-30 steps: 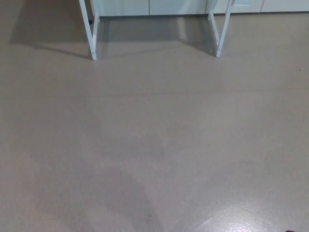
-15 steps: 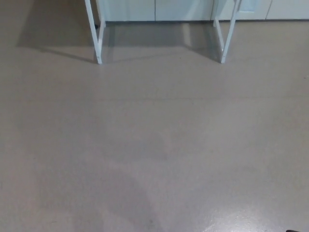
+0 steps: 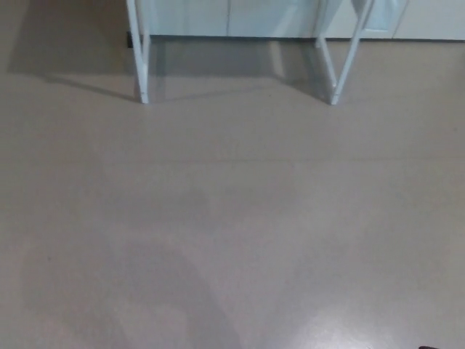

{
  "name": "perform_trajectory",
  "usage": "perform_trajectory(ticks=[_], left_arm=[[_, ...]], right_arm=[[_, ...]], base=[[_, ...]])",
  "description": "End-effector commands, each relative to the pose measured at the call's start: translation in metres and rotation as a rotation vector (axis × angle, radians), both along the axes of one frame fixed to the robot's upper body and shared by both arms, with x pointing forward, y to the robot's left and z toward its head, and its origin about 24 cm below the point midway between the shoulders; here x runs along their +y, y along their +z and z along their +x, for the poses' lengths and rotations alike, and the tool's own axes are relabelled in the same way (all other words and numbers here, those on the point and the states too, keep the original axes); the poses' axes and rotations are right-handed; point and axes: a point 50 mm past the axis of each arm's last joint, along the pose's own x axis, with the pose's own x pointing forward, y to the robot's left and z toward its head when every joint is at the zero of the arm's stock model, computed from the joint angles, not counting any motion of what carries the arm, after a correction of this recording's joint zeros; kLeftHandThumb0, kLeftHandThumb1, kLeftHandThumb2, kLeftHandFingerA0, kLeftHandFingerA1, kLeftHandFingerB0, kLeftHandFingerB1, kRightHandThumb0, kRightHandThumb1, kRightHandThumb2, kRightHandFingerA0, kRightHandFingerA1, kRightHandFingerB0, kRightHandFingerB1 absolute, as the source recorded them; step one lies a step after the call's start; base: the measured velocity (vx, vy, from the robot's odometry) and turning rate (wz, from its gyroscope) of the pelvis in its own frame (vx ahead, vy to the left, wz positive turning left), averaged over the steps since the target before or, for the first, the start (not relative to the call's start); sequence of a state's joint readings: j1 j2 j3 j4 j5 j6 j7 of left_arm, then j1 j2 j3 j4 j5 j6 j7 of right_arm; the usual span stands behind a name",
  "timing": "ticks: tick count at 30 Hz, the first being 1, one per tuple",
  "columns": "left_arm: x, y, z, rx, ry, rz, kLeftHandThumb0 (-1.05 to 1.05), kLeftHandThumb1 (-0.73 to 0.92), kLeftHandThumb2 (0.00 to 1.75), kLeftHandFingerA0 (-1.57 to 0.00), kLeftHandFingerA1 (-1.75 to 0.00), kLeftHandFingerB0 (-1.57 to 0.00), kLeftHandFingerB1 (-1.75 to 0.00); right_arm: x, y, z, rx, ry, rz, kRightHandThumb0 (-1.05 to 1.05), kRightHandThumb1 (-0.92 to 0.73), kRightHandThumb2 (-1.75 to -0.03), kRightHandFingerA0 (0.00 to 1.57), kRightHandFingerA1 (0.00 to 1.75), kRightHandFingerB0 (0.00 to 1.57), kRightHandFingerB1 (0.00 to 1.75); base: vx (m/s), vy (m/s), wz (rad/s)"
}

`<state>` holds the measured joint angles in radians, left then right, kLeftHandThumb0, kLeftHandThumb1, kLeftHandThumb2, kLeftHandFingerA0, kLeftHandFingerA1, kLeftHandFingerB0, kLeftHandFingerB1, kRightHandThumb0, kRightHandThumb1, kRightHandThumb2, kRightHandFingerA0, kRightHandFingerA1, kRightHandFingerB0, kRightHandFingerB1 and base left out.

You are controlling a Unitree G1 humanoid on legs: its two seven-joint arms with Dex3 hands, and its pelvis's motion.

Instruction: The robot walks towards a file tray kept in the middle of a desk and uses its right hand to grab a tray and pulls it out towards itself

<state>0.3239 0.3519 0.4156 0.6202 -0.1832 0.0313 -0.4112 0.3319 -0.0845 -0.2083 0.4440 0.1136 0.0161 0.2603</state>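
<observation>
Grey floor point(image 3: 232, 218) fills the head view. Two white desk legs point(image 3: 138, 58) stand at the top edge before pale cabinets point(image 3: 232, 16). Neither hand shows; the tray is seemingly out of frame.

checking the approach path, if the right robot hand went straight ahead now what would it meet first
The right robot hand is not in view, so its heading cannot be judged. Ahead lies bare floor, then the white desk legs; no file tray shows yet.
</observation>
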Motion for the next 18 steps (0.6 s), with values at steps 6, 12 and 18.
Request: perform_trajectory(ticks=[6, 12, 18], left_arm=[[0.001, -0.001, -0.001, -0.024, -0.008, 0.006, -0.1, 0.38, 0.83, -0.32, -0.56, -0.19, -0.5], [-0.006, -0.003, 0.0, -0.036, 0.016, 0.012, -0.1, 0.38, 0.82, -0.26, -0.54, -0.19, -0.5], [-0.018, -0.001, 0.008, -0.067, 0.017, 0.002, -0.09, 0.37, 0.82, -0.34, -0.56, -0.21, -0.5]], right_arm=[[-0.006, 0.004, -0.001, -0.019, 0.009, -0.031, -0.22, -0.51, -0.55, 0.66, 0.53, 0.52, 0.48], [-0.005, 0.002, -0.005, -0.009, 0.023, -0.031, -0.22, -0.51, -0.54, 0.59, 0.51, 0.51, 0.47], [-0.002, 0.0, -0.006, -0.002, 0.017, -0.03, -0.2, -0.53, -0.55, 0.64, 0.52, 0.52, 0.48]], base=[[0.28, -0.16, 0.06], [0.27, -0.136, -0.04], [0.2, 0.104, -0.09]])
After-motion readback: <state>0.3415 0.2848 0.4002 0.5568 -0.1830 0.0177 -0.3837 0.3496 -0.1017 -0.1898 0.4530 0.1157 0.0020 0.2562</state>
